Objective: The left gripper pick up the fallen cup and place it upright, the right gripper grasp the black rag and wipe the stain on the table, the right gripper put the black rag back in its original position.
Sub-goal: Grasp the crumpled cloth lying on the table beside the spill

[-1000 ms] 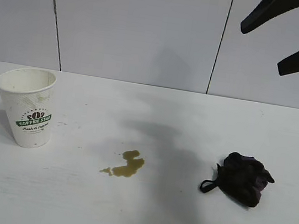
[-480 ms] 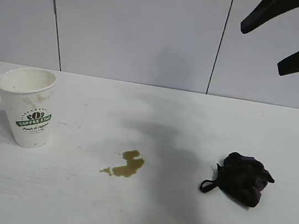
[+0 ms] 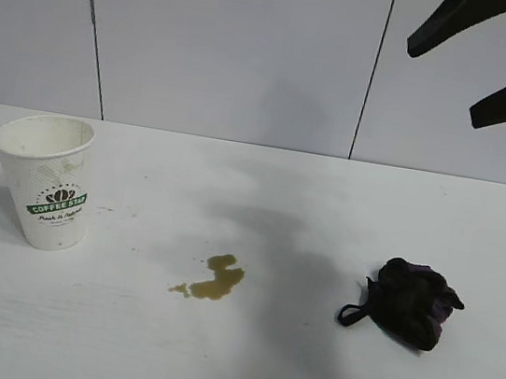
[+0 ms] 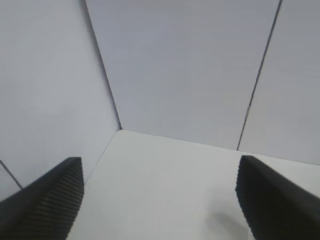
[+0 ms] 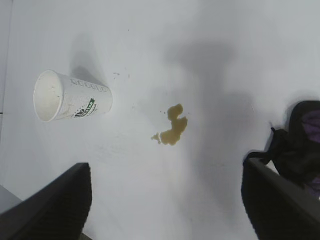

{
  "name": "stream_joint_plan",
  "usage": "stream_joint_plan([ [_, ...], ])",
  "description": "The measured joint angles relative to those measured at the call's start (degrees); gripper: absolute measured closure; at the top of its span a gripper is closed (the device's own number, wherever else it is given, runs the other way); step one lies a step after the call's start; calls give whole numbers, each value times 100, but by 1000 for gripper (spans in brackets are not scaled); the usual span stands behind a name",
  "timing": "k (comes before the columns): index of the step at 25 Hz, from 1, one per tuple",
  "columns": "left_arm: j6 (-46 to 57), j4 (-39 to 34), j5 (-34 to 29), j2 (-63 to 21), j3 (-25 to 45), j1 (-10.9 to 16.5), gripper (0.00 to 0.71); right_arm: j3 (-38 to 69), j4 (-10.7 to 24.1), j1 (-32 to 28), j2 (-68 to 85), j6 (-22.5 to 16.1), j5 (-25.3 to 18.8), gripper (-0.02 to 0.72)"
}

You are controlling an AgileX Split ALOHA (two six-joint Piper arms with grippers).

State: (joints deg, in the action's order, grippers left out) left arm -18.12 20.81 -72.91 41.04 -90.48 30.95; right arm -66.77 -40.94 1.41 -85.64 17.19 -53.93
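White green-banded cup (image 3: 48, 182), olive-brown stain (image 3: 213, 278), black-purple rag (image 3: 410, 301).

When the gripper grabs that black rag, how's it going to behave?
The rag lies crumpled in soft folds, so it will probably be floppy and sag when lifted. Its thin loop trails loose and may dangle or snag. It looks light, likely dragging easily over the table.

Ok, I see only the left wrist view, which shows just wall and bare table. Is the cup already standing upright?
Observer: Yes, the cup stands upright, at the left in the exterior view.
Operator: And the stain?
Observer: The stain is not wiped yet. It lies between the cup and the black rag.
Operator: Where is the right gripper?
Observer: The right gripper hangs high above the black rag, open and holding nothing.
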Motion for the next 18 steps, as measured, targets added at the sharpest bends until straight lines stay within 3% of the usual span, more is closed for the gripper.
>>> stream_joint_plan([
  [4,0,-222,-45,-1088,796,-632,112,0,39,0,0,0,-45,136],
  [8,-5,-795,-30,-2303,2065,-1371,114,0,143,0,0,0,-50,136],
  [10,-5,-997,-15,-2920,2740,-1610,115,0,152,0,0,0,-50,136],
  [14,110,-1083,30,-3840,4024,-1727,116,0,169,0,0,0,-50,136],
  [18,480,-1090,75,-4203,5054,-1727,116,0,236,0,0,0,-62,136],
])
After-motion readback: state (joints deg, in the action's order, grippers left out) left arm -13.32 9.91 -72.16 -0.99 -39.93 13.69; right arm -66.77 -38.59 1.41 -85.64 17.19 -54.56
